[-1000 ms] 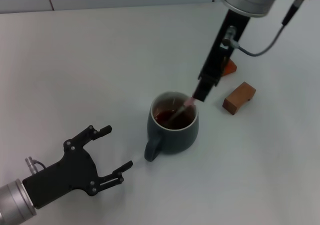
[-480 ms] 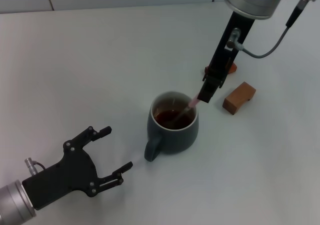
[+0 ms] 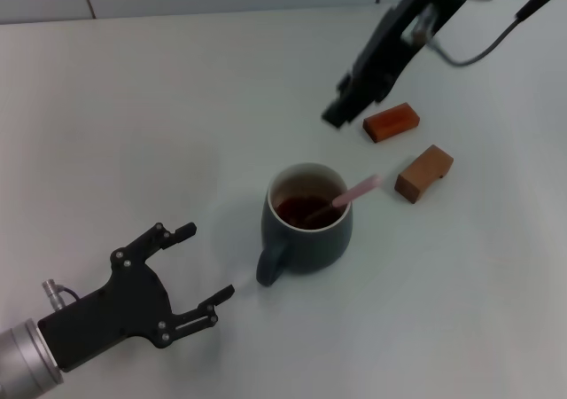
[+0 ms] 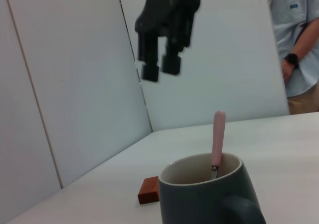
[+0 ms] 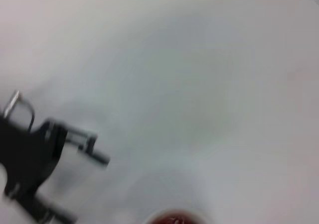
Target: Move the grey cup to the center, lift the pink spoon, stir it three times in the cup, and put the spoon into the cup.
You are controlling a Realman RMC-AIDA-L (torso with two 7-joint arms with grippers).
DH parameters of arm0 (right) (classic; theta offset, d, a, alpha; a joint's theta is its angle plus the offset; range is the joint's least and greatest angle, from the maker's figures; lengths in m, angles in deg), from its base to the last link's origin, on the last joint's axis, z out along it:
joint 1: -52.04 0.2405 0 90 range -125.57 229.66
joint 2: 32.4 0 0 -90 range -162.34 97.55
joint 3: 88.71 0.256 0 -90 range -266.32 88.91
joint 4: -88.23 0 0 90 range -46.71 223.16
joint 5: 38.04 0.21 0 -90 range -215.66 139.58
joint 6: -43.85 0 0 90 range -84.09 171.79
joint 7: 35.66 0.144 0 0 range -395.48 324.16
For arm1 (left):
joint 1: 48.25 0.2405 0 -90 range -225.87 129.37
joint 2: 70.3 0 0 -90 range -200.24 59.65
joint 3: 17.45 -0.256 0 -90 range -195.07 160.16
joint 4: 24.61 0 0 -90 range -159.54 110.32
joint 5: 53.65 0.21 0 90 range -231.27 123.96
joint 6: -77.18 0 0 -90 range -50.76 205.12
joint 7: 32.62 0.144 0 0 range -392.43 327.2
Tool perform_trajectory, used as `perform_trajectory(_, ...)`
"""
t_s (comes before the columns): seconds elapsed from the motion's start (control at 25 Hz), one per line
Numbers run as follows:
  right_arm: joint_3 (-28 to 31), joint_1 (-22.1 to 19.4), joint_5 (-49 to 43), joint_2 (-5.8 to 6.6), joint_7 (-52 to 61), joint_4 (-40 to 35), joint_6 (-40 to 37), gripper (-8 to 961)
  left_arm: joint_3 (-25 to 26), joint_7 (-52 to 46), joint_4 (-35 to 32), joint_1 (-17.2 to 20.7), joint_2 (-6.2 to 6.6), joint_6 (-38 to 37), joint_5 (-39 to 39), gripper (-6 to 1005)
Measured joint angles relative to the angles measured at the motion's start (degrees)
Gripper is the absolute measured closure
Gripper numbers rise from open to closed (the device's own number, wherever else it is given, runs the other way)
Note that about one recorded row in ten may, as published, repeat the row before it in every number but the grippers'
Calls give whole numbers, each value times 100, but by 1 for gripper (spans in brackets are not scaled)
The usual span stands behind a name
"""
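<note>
The grey cup [image 3: 306,222] stands mid-table with its handle toward the front left and dark reddish liquid inside. The pink spoon [image 3: 357,189] rests in it, bowl in the liquid, pink handle leaning over the right rim, held by nothing. My right gripper [image 3: 337,115] hangs slightly open and empty above the table, behind and above the cup. The left wrist view shows the cup [image 4: 209,194], the spoon [image 4: 217,134] and the right gripper [image 4: 159,69] high above them. My left gripper [image 3: 208,262] is open and empty at the front left, apart from the cup's handle.
Two reddish-brown wooden blocks lie right of the cup: one [image 3: 391,121] farther back, one [image 3: 423,173] nearer. One block [image 4: 148,190] shows behind the cup in the left wrist view. A person [image 4: 294,45] stands beyond the table.
My right gripper has let go of the spoon and risen up and back to the left. The spoon now leans free on the cup's right rim. The left arm has not moved.
</note>
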Motion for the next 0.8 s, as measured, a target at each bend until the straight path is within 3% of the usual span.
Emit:
perform_trajectory(0.04,15,-294,193,4,-57,-434,127,652,7,0,1,-4,-1,1,-4,153)
perform_trajectory(0.08,19,-868,543,-7,-223,-1130,395,612,13,0,0,-4,0,1,-9,153)
perform_trajectory(0.12,19,-868,543,-7,-223,-1130,395,577,17,0,0,-5,-1,1,-12,153)
perform_trajectory(0.2,-10,-1738,1167,-23,-561,-1883,842,508,23,5,-1,-5,0,7,-15,152)
perform_trajectory(0.24,-36,-2066,1472,-27,-754,-2044,1078,473,23,5,-1,-5,0,7,-15,152)
perform_trajectory(0.28,-128,-3000,2372,-38,-1444,-2250,1693,438,31,20,0,-2,1,9,-15,152)
perform_trajectory(0.32,-128,-3000,2372,-38,-1444,-2250,1693,404,37,29,0,1,-1,5,-15,152)
perform_trajectory(0.4,-264,-3946,3537,-47,-2462,-2093,2326,332,46,33,0,5,0,2,-19,153)
perform_trajectory(0.44,-337,-4330,4155,-45,-3051,-1866,2560,295,57,35,1,6,-1,4,-21,153)
perform_trajectory(0.48,-456,-5019,5456,-42,-4417,-1144,2773,257,95,39,0,14,0,14,-27,153)
perform_trajectory(0.52,-456,-5019,5456,-42,-4417,-1144,2773,220,95,39,0,14,0,14,-27,153)
perform_trajectory(0.6,-452,-5305,6335,-29,-5492,-280,2645,165,112,40,1,16,-1,15,-29,153)
perform_trajectory(0.64,-404,-5367,6617,-24,-5944,222,2537,148,151,41,0,20,-1,10,-30,153)
perform_trajectory(0.68,-163,-5357,6922,-16,-7177,1749,2219,131,195,41,0,27,-1,-7,-31,153)
perform_trajectory(0.76,-9,-5236,6918,-7,-8122,2769,2100,113,204,41,1,30,0,-11,-32,152)
perform_trajectory(0.8,-9,-5236,6918,-7,-8122,2769,2100,113,206,44,8,32,0,-12,-32,152)
